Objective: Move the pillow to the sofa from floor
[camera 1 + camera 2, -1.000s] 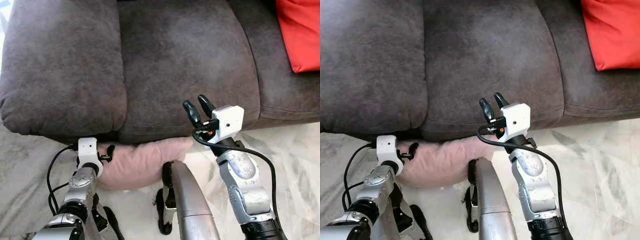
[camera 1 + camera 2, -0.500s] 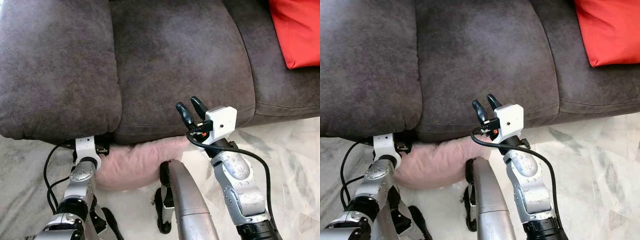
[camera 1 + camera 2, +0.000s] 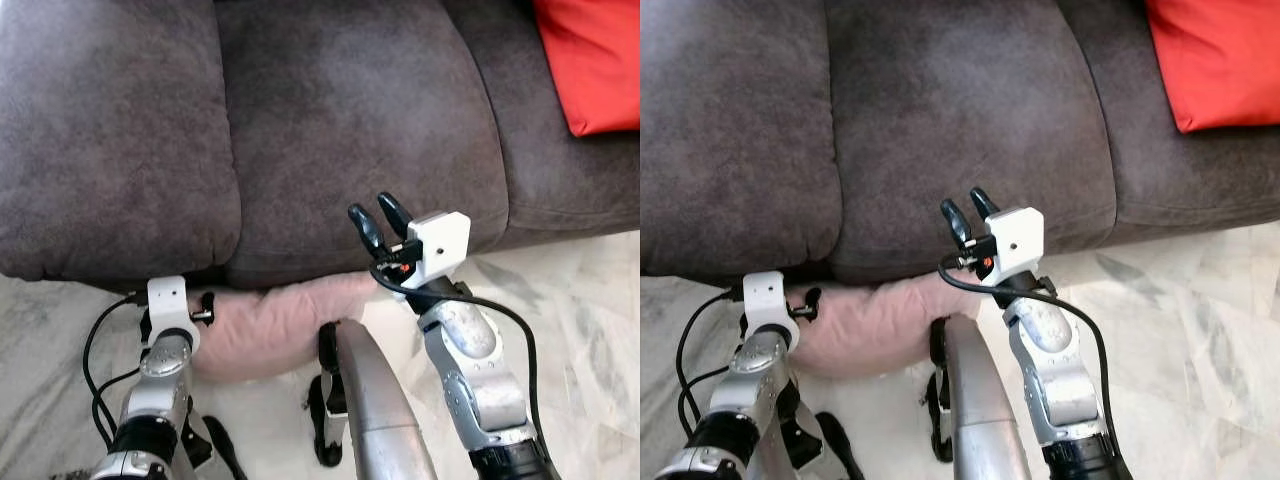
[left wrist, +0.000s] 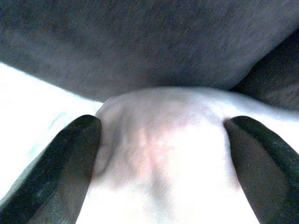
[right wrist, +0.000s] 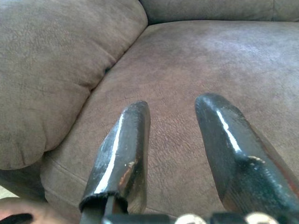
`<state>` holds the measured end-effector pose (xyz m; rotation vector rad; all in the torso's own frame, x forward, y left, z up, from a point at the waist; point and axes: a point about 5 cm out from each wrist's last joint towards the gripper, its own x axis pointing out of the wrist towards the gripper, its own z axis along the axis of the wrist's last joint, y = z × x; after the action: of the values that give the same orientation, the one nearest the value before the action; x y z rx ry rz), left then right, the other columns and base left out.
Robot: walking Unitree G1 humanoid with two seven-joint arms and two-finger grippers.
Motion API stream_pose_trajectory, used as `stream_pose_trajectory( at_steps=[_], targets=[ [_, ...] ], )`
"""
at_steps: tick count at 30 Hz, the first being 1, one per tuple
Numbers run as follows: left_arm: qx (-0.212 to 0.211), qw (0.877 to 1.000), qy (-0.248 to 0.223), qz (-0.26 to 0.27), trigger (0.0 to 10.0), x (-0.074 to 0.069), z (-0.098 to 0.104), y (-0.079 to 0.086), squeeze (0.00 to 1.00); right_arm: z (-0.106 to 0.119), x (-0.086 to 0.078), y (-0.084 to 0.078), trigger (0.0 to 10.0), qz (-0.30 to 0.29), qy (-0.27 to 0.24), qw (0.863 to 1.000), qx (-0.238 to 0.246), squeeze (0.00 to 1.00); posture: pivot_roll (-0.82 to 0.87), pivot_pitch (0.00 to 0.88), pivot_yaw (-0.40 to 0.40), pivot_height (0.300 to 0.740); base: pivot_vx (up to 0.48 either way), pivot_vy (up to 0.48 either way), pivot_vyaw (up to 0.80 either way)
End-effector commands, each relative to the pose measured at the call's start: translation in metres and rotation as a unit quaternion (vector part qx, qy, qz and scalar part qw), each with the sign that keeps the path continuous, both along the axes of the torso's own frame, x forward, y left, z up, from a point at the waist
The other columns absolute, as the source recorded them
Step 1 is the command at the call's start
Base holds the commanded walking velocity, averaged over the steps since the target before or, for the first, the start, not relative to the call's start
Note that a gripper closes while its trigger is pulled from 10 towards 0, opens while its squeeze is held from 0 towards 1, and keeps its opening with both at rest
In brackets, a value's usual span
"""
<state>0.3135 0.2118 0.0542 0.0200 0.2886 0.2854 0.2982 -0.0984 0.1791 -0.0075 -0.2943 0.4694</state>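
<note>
A dark brown sofa stands on pale marbled floor before me; the pink pillow lies on that floor, tucked against the sofa's front edge. My left gripper straddles the pillow's end, fingers spread; my right gripper hovers parted above the seat cushion; a red cushion sits far right.

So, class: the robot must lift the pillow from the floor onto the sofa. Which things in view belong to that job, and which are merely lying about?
Belong to the job:
pink pillow
sofa
left gripper, fingers either side of the pillow
right gripper, open above the seat

Lying about:
red cushion
</note>
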Motion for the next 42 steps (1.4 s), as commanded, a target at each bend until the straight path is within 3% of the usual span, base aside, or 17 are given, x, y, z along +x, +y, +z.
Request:
stream_pose_trajectory(
  at_steps=[1,6,16,21,22,24,42],
  targets=[
    [-0.002,0.999,0.036,0.009,10.0,-0.013,-0.018,-0.001,0.00,-0.009,-0.003,0.001,10.0,0.002,0.016,1.000,-0.001,0.00,-0.12,0.519,-0.231,0.551,0.000,0.000,0.00],
    [-0.006,0.998,0.053,0.022,10.0,-0.017,-0.026,0.001,0.00,-0.009,-0.005,0.003,10.0,0.008,0.016,1.000,-0.003,0.00,-0.13,0.517,-0.237,0.551,0.000,0.000,0.00],
    [-0.059,0.993,0.092,0.034,10.0,-0.021,-0.043,0.008,0.00,-0.007,-0.010,0.000,10.0,0.014,0.018,1.000,-0.009,0.00,-0.18,0.530,-0.272,0.551,0.000,0.000,0.00],
    [-0.051,0.993,0.100,0.030,10.0,-0.024,-0.045,0.009,0.00,-0.008,-0.013,0.000,10.0,0.017,0.021,1.000,-0.012,0.00,-0.20,0.531,-0.288,0.551,0.000,0.000,0.00],
    [-0.052,0.993,0.097,0.037,0.5,-0.025,-0.045,0.009,0.00,-0.008,-0.013,0.000,10.0,0.017,0.021,1.000,-0.013,0.00,-0.20,0.529,-0.292,0.551,0.000,0.000,0.00],
    [-0.053,0.993,0.093,0.038,0.0,-0.024,-0.044,0.009,0.00,-0.008,-0.013,-0.001,10.0,0.017,0.021,1.000,-0.013,0.00,-0.20,0.529,-0.295,0.551,0.000,0.000,0.00],
    [-0.060,0.994,0.091,0.032,0.0,-0.026,-0.048,0.008,0.00,-0.009,-0.012,-0.001,10.0,0.020,0.027,0.999,-0.015,0.00,-0.19,0.521,-0.288,0.551,0.000,0.000,0.00]
  ],
)
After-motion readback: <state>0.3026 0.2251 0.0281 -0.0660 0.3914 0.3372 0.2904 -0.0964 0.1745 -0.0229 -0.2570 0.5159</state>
